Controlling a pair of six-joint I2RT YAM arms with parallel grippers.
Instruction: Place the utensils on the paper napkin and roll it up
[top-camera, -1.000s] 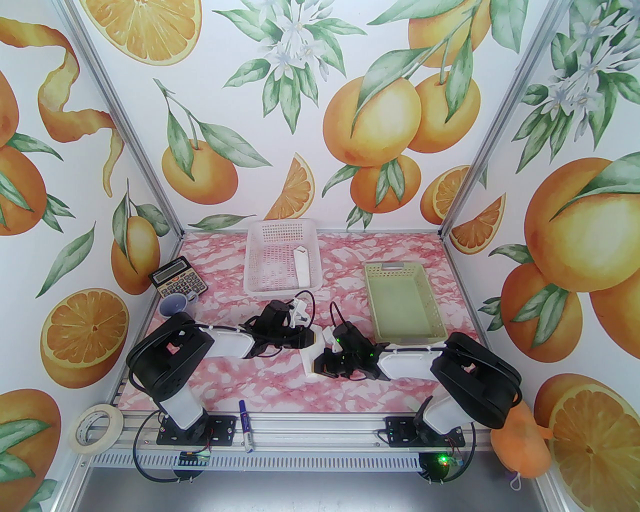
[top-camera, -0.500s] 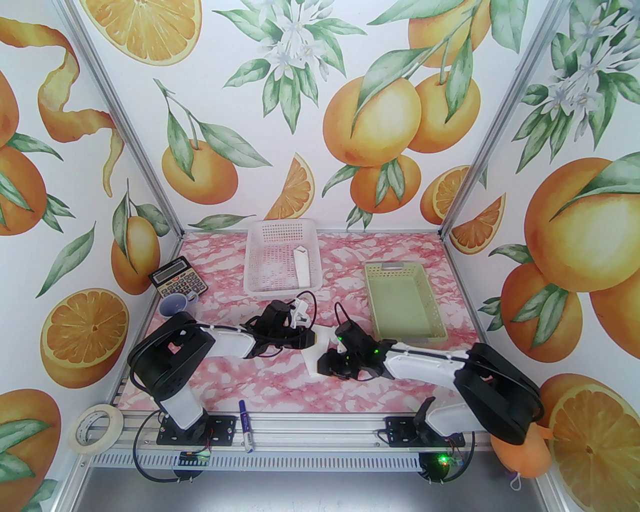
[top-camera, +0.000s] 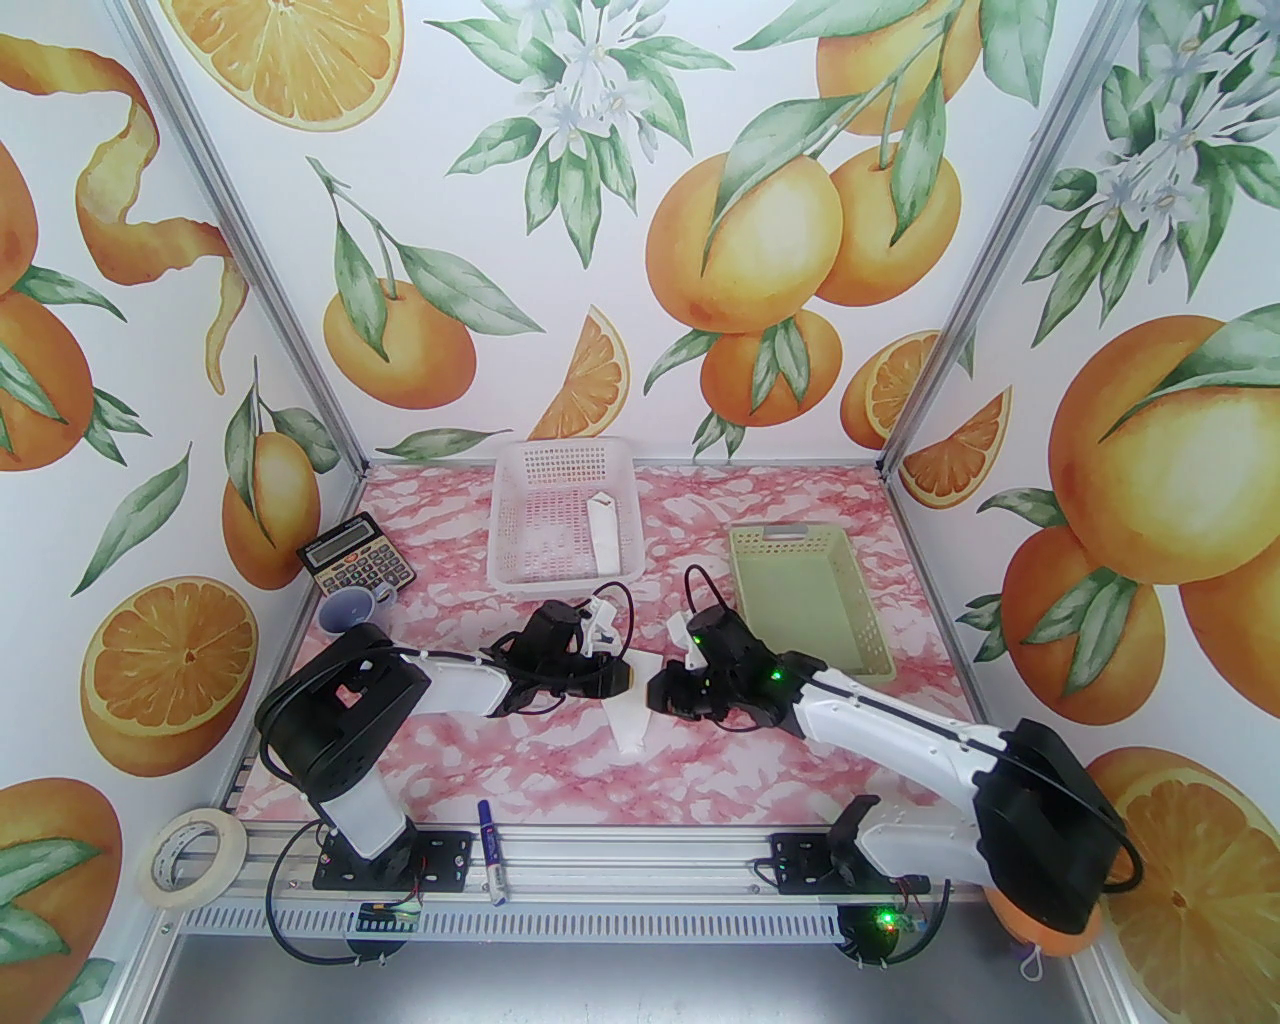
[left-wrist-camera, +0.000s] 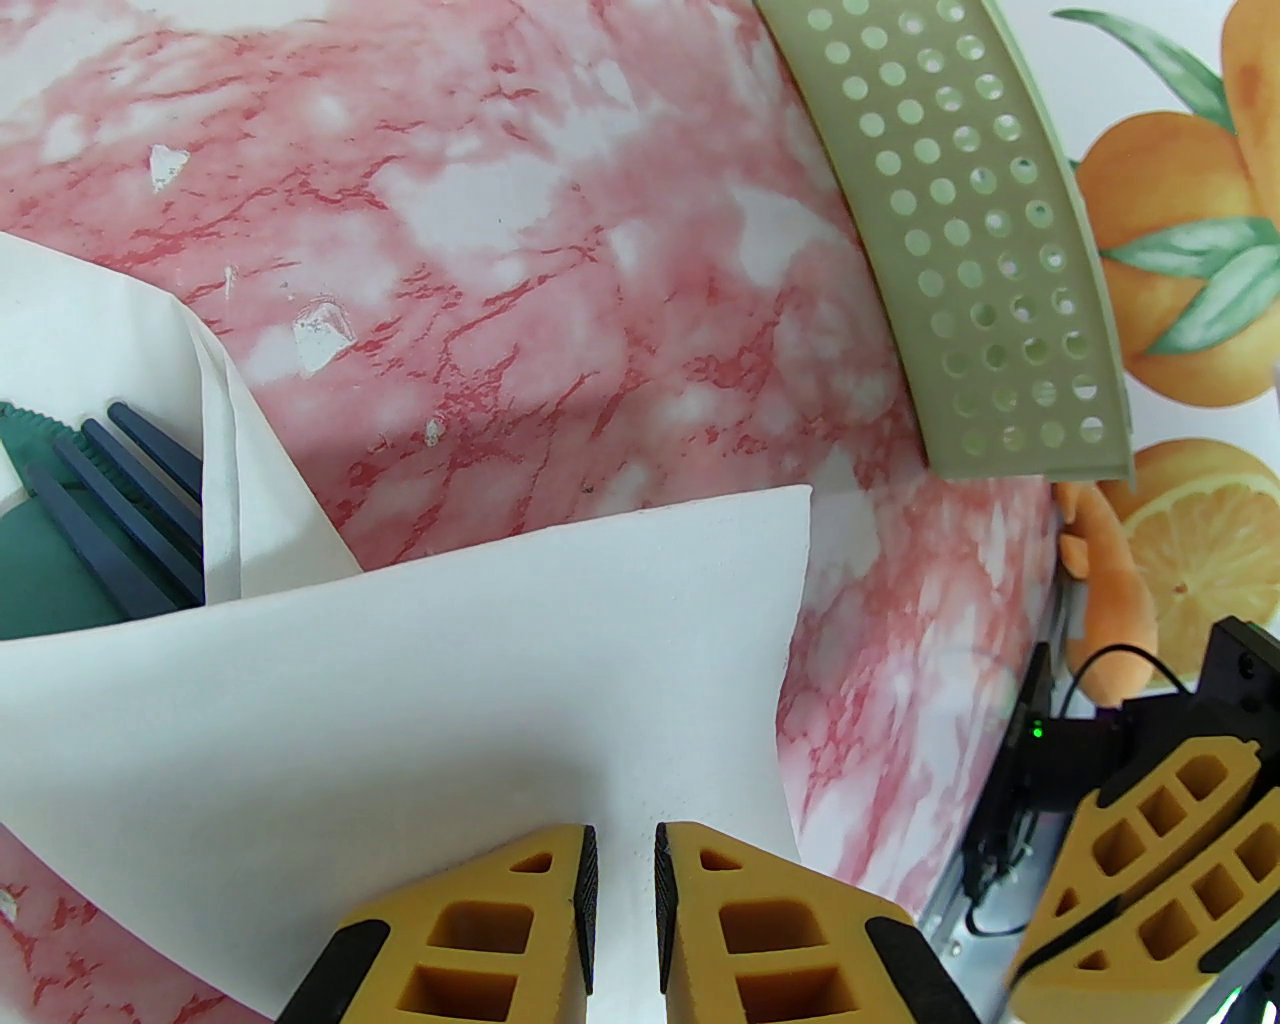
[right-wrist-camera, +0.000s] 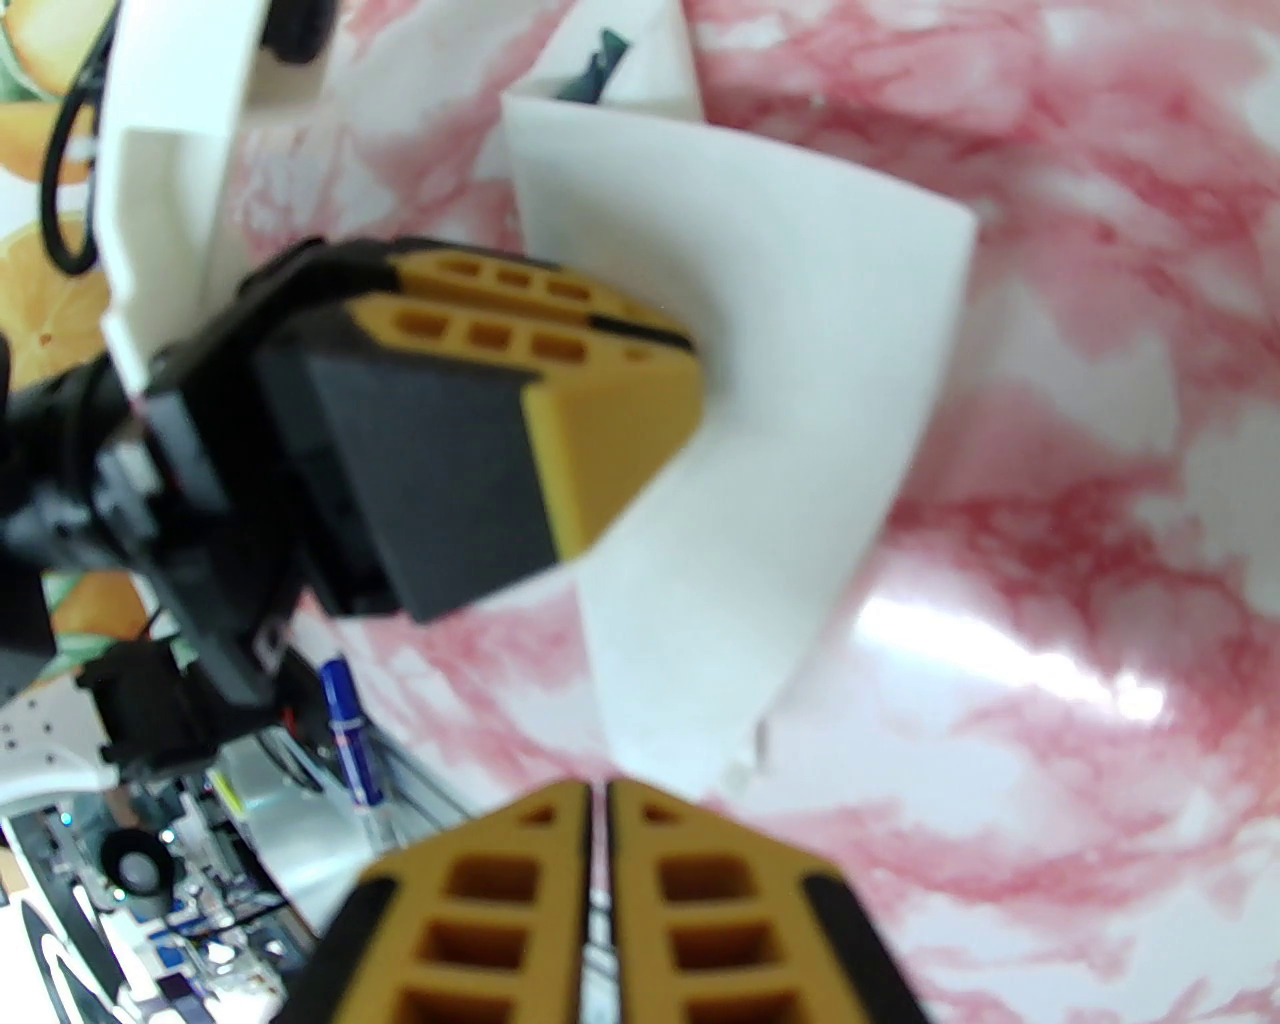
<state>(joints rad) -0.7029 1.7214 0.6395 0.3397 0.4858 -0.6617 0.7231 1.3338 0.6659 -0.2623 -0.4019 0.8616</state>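
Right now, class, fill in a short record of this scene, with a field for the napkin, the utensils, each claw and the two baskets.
napkin: partly folded over, lying on the pink table
utensils: tucked inside the fold, fork tines showing
left claw: shut on the napkin's edge
right claw: shut, beside the napkin's corner, apparently empty
white basket: at the back
green basket: back right

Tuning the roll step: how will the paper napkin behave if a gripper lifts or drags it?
Likely floppy: the paper napkin bows in a curve away from the left gripper pinching it. Probably light and thin, so a hard tug may tear it. The fold beside the utensils stands open, so it may well unroll once released.
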